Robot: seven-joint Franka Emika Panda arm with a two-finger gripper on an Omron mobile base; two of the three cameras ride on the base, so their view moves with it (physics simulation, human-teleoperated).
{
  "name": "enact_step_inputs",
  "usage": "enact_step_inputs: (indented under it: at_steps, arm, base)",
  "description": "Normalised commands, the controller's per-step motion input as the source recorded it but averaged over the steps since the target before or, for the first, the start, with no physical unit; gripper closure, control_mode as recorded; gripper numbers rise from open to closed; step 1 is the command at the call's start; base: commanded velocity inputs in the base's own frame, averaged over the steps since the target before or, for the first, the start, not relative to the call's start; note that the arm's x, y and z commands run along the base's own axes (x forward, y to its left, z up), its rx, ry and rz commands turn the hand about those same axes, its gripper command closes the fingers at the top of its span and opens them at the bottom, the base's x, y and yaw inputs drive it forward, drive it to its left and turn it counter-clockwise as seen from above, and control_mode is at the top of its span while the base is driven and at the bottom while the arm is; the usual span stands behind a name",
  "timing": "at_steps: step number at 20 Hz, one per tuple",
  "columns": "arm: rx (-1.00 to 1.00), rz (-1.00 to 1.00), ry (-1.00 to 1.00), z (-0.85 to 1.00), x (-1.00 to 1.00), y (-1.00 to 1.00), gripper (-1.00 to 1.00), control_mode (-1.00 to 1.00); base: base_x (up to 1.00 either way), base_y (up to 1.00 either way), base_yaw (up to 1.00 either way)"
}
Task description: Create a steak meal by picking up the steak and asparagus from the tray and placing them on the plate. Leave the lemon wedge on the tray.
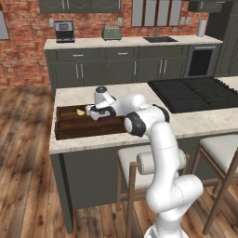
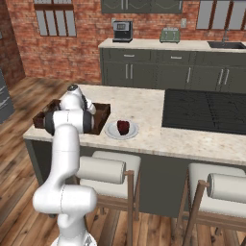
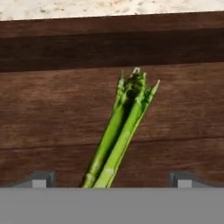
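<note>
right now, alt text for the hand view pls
A bunch of green asparagus lies on the dark wooden floor of the tray, between the tips of the open gripper just above it. The tray's far wall and pale counter sit beyond.

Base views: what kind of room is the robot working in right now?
A home-style kitchen, rendered. A stone-topped island carries a black cooktop, stools stand along its near side, and the back counter holds a coffee machine, a toaster and a sink against brick.
</note>
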Motion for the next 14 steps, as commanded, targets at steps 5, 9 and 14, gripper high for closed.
enact_step_inputs:
  at_steps: [5, 9, 14]
  arm:
    - [0.0, 0.0, 0.0, -0.19, 0.35, 0.1, -1.0, -1.0]
    - [0.0, 0.0, 0.0, -0.27, 0.31, 0.01, -1.0, -1.0]
    - [0.0, 0.0, 0.0, -0.42, 0.11, 0.0, 1.0, -1.0]
  base:
    - [0.0, 0.0, 0.0]
    - [0.0, 0.0, 0.0]
    - [0.0, 0.0, 0.0]
